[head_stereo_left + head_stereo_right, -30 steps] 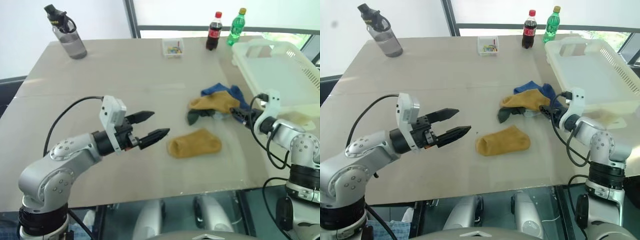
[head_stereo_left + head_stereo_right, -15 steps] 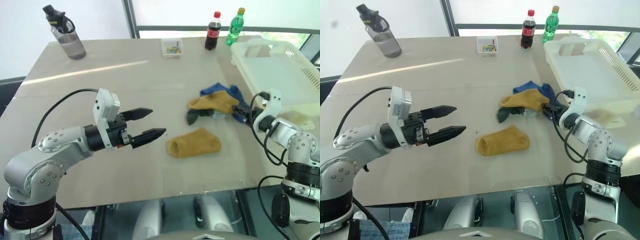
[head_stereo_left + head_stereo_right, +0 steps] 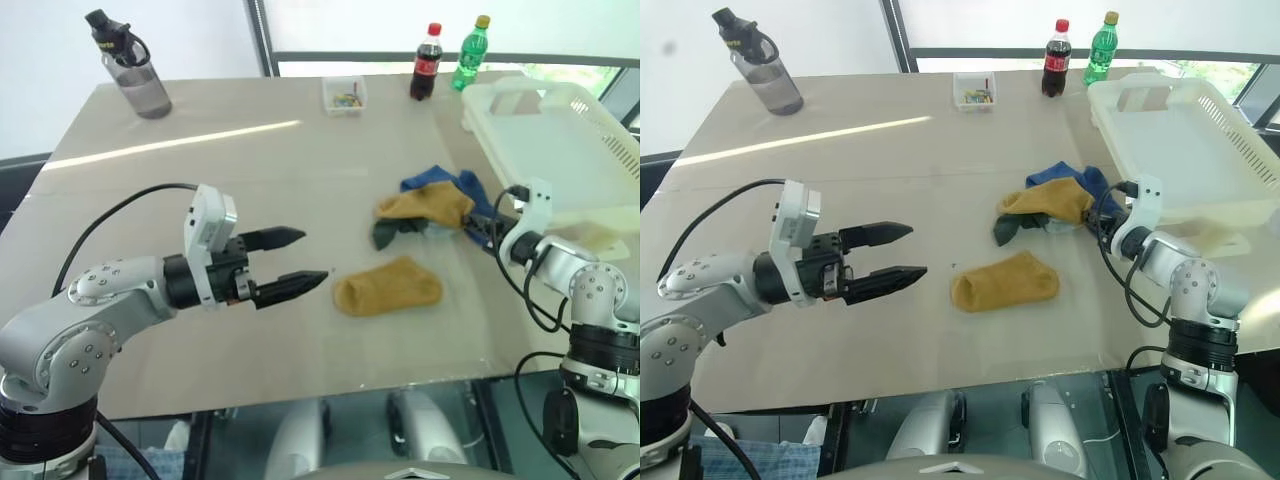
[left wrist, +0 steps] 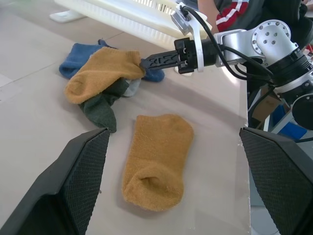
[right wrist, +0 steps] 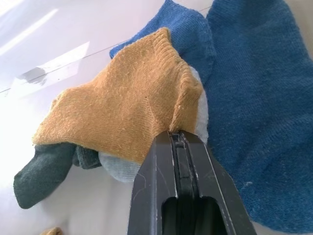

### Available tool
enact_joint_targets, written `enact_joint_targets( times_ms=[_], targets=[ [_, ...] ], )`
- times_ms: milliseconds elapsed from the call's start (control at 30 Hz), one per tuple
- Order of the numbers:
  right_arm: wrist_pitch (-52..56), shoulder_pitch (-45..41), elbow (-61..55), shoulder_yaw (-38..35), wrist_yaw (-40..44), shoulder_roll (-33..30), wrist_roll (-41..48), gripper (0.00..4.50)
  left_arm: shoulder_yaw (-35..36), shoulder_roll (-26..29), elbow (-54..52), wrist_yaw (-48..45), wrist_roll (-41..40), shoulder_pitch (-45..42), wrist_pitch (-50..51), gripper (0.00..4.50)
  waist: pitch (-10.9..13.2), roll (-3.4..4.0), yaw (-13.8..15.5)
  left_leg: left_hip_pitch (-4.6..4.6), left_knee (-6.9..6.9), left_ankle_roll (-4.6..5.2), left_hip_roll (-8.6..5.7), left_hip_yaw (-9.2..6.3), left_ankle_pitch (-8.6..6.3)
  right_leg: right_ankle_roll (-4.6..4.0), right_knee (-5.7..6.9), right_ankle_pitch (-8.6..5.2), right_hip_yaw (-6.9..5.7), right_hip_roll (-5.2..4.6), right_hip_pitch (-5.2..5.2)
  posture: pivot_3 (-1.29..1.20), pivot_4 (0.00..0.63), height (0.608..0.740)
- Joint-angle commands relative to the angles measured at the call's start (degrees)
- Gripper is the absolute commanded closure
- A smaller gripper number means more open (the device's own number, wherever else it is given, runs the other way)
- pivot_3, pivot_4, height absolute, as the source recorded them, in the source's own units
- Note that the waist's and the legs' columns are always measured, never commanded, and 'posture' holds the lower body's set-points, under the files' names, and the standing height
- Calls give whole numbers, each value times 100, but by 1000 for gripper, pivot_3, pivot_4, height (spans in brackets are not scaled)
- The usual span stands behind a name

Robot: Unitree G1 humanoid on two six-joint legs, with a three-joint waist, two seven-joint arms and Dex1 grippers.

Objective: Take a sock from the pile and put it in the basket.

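Note:
The pile (image 3: 432, 208) lies right of the table's middle: blue, dark green and light grey socks with a mustard-yellow sock (image 3: 428, 204) on top. My right gripper (image 3: 478, 229) reaches in from the right and is shut on that sock's edge (image 5: 181, 110), with the blue sock (image 5: 254, 98) beside it. A second mustard sock (image 3: 388, 286) lies flat by itself nearer the front. My left gripper (image 3: 312, 257) hovers open to the left of that sock, holding nothing. The cream-white basket (image 3: 590, 135) stands at the right edge of the table, behind my right arm.
Along the table's far side stand a grey water bottle (image 3: 135, 68), a small clear box (image 3: 345, 95), a cola bottle (image 3: 427, 62) and a green bottle (image 3: 472, 52). The table's front edge runs just below both arms.
My right gripper's fingers have shut on the mustard sock's edge at the pile. The left gripper stays open and has turned slightly as its elbow swung outward.

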Motion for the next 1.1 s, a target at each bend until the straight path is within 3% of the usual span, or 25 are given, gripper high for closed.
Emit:
enact_joint_targets(
  times_ms=[33,367,467,567,700,767,1100],
  targets=[
    [174,50,-503,-102,208,-65,398,4483,64,94,-27,-89,-52,-12,-143,0,0,0,1,0,0,0,0,-1,0,0,0,0,0,0,0,0,150,740],
    [1262,369,-1449,-303,542,-54,2175,4483,-66,109,45,-168,25,-43,-238,0,0,0,6,0,-1,0,1,-2,0,0,0,0,-1,0,0,0,150,740],
    [1283,465,-1414,-298,381,-107,2195,4483,-96,112,66,-184,43,-51,-258,0,0,0,10,-1,-1,0,1,-1,0,0,-1,0,-1,-1,1,0,150,740],
    [818,370,-991,-267,24,-192,1594,4483,-121,111,77,-189,57,-43,-287,0,0,0,5,1,0,0,0,2,0,0,0,0,1,-1,0,0,150,740],
    [554,226,-593,-333,-123,-237,1342,3221,-95,134,63,-197,41,6,-303,0,0,0,-1,2,0,0,0,3,0,0,1,0,1,1,0,0,150,740],
    [448,224,-509,-313,-261,-186,1195,2348,-56,160,63,-208,37,37,-303,0,0,1,-2,1,-3,0,1,1,0,0,0,-1,2,2,-1,0,150,740],
    [-2,-37,60,-262,-578,-41,706,2348,-58,176,25,-182,24,91,-326,0,0,0,-2,1,-4,0,1,3,0,0,-1,0,3,2,-1,0,150,740]
  ],
)
